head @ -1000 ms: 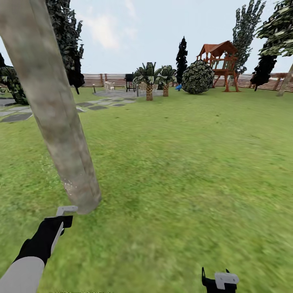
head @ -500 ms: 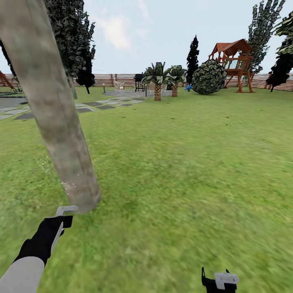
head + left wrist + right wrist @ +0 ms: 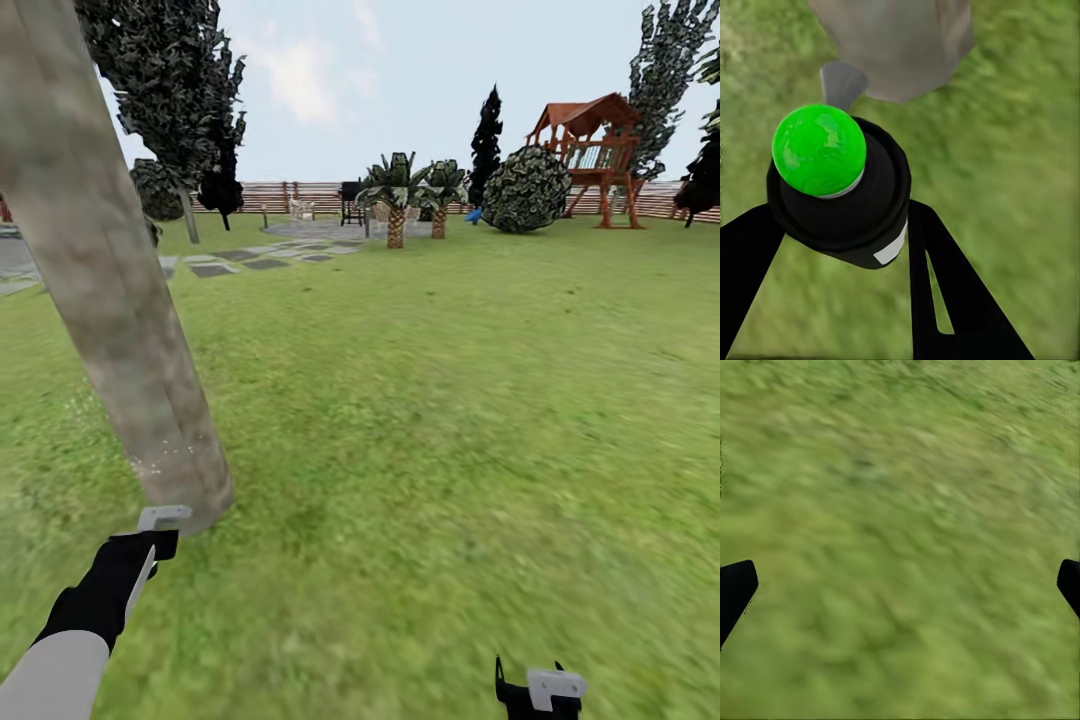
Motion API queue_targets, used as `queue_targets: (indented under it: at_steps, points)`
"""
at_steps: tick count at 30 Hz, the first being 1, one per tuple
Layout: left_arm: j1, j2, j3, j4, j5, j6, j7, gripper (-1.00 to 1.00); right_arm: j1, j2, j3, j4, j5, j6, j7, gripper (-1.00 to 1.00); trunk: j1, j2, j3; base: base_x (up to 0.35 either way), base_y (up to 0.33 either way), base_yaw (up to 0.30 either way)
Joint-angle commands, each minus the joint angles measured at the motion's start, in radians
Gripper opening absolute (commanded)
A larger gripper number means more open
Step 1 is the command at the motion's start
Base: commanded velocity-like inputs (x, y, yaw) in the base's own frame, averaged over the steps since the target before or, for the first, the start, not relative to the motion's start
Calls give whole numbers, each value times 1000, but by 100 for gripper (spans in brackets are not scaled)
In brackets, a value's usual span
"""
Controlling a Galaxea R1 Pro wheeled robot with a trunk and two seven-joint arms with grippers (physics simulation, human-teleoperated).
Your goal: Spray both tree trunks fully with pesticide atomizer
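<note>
View panned left, one tree trunk [image 3: 120,300], two claws

the left claw [image 3: 840,247] grips the pesticide atomizer [image 3: 840,195], grey nozzle aimed at the tree trunk [image 3: 900,45] base on grass [image 3: 1020,150].

Tree trunk [image 3: 120,300] stands on the lawn [image 3: 450,400] at left, playset [image 3: 590,150] far back right.

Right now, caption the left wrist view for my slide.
Left end effector holding green-capped spray bottle beside tree trunk.
</note>
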Motion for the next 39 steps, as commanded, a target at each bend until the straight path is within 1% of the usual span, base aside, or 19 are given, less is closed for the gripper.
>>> queue_targets:
  at_steps: [1,15,21,25,28,32,33,34,35,36,37,38,39]
  points:
    - [0,0,0,0,-1,0,0,-100,0,0,1,0,0,0,0,100,0,0,0,178,-225,274]
    - [0,3,3,0,1,0,0,-100,0,0,0,0,0,0,0,100,0,0,0,157,-237,277]
    - [-1,-1,7,-1,7,-1,-1,-100,0,-1,0,0,0,0,-1,100,0,0,0,20,-27,276]
    - [-16,-1,6,-2,8,6,-10,-100,0,-1,0,0,-1,0,-1,100,0,0,0,0,-1,229]
    - [-50,-2,-1,1,7,16,-15,-100,0,-3,0,0,-1,0,-2,100,0,0,0,0,0,31]
    - [-68,3,-3,0,7,20,-28,-100,0,-5,0,0,-1,0,-2,100,0,0,0,0,0,2]
    - [-74,9,-3,1,7,21,-61,-100,0,-5,0,0,-1,0,-2,100,0,0,0,0,0,0]
    - [-80,21,0,1,4,21,-99,-100,0,-5,0,0,-1,0,-2,100,0,0,0,0,0,0]
    - [-82,36,1,1,3,22,-124,-100,0,-5,0,0,-2,0,-2,100,0,0,0,0,0,0]
    - [-85,61,2,2,4,22,-152,-100,0,-5,0,0,-2,0,-2,100,0,0,0,0,0,0]
    - [-87,87,4,4,4,23,-170,-100,0,-4,0,0,-2,0,-2,100,0,0,0,0,0,0]
    - [-88,99,4,4,2,23,-174,-100,0,-5,0,0,-2,0,-2,100,0,0,0,0,0,0]
    - [-88,100,1,4,-1,23,-175,-100,0,-5,0,0,-2,0,-2,100,0,0,0,0,0,0]
